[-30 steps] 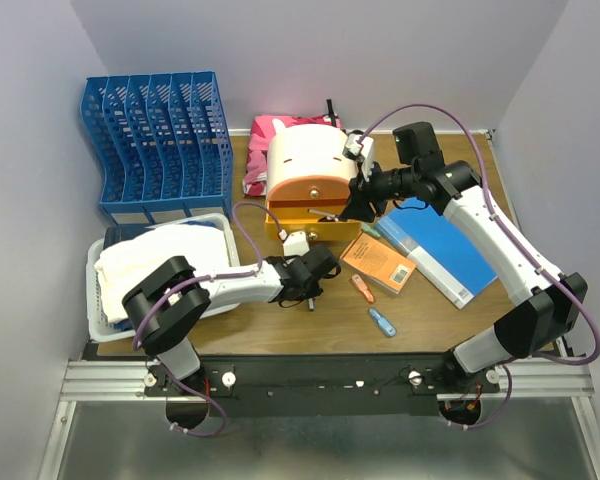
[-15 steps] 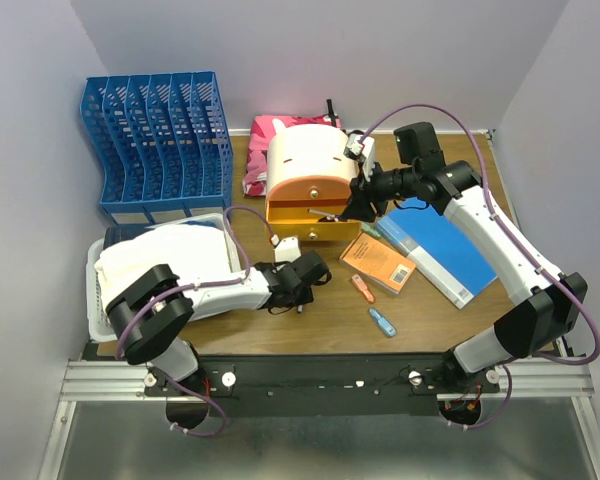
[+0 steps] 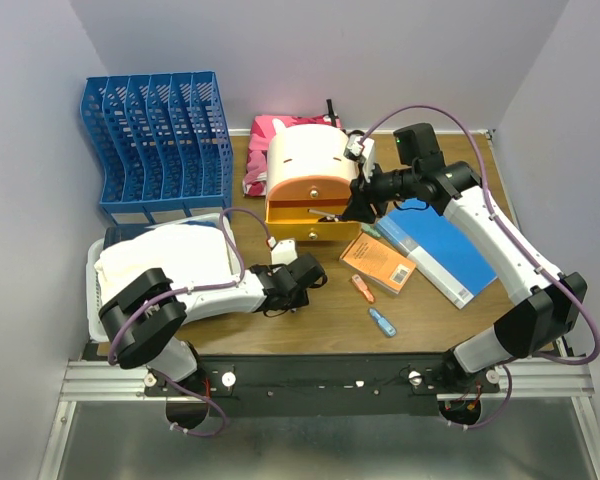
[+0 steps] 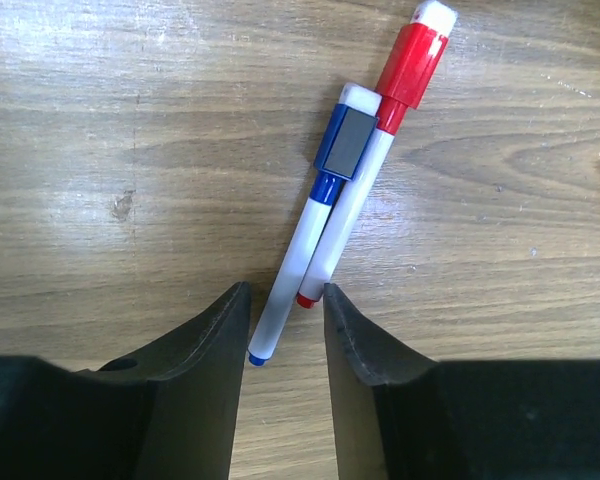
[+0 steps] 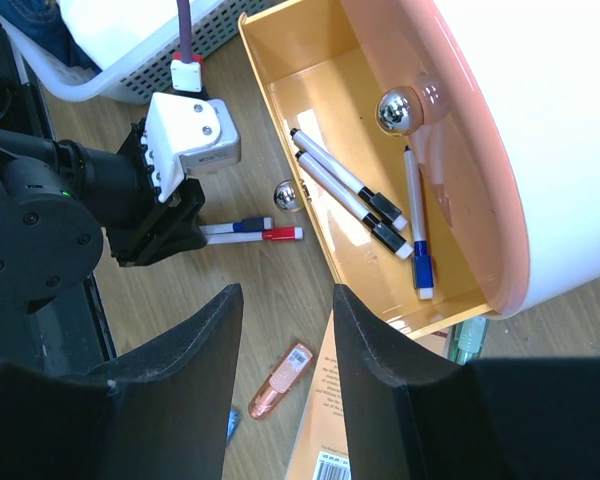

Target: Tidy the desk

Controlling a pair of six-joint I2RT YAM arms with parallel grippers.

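Brown wood-grain counter (image 3: 440,320): spans rail to walls. L end effector (image 4: 285,300): narrowly open, straddling blue-capped white marker (image 4: 298,250) & red-capped white marker (image 4: 355,200), unclamped; prob. pickup alignment. R end effector (image 5: 285,320): open, empty, over open yellow drawer (image 5: 320,110), 1 o'clock of markers.

Drawer box (image 3: 305,185) on bench (image 3: 430,320): three markers (image 5: 350,198) in its open drawer; two markers (image 4: 332,160) before it; file rack (image 3: 155,145) left; tray (image 3: 208,218) front-left; pouch (image 3: 265,140) behind; booklet (image 3: 380,262), then folder (image 3: 440,250), front-right.
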